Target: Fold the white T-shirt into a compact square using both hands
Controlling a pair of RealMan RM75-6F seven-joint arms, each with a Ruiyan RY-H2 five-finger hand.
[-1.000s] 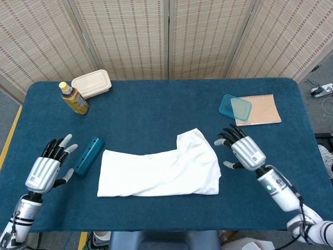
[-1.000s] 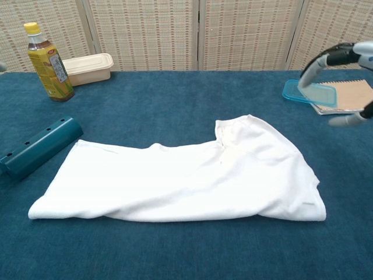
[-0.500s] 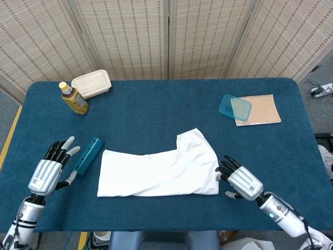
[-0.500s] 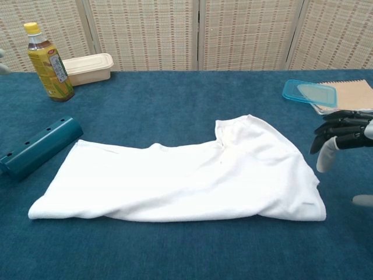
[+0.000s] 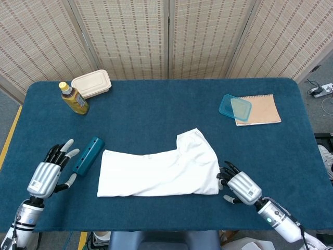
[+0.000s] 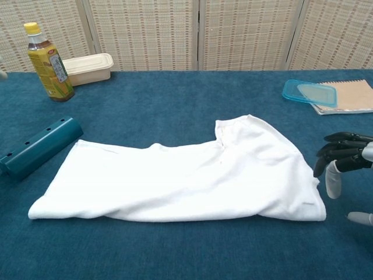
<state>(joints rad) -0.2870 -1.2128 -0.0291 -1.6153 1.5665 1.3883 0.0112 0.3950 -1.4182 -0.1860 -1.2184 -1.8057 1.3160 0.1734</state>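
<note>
Low in the frame, the right hand (image 5: 238, 188), fingers spread and empty, sits just beside the lower right corner of the white T-shirt (image 5: 161, 172), which lies half-folded at centre; a shallow grab could catch only the top layer and drag the fold open. At lower left, the left hand (image 5: 49, 170), fingers also spread and empty, risks knocking the teal cylinder (image 5: 86, 155) beside it. Since a second ago the right hand has dropped from mid-right toward the shirt's near corner, while the left has barely shifted.
</note>
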